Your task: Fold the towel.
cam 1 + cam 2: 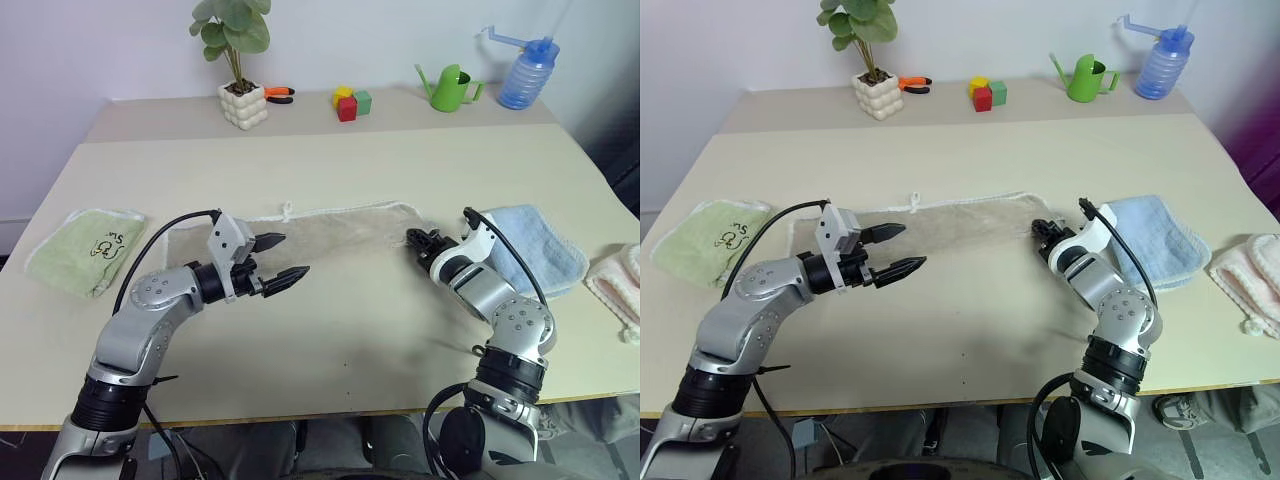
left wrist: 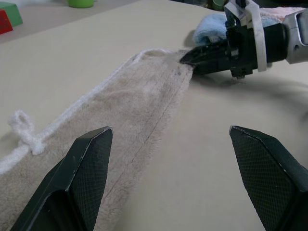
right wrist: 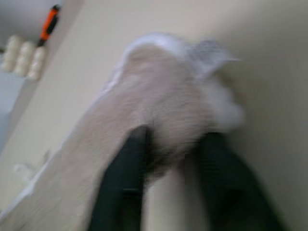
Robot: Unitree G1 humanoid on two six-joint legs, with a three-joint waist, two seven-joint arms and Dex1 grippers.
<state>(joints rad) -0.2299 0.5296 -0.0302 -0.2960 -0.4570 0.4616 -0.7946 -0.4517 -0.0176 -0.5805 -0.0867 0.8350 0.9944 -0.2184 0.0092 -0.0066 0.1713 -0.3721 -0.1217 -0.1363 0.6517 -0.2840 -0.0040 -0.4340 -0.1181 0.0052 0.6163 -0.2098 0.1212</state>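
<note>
The beige towel lies spread flat across the middle of the table, with white corded edging and a small loop on its far edge. My left gripper hovers open just above the towel's left half, pointing right, with nothing between its fingers. My right gripper sits at the towel's right end, shut on the towel's near right corner. In the right wrist view the terry cloth is bunched between my two black fingers.
A light green towel lies at the left edge. A folded light blue towel sits right behind my right arm, and a pink one further right. A potted plant, pliers, blocks, a watering can and a bottle line the back.
</note>
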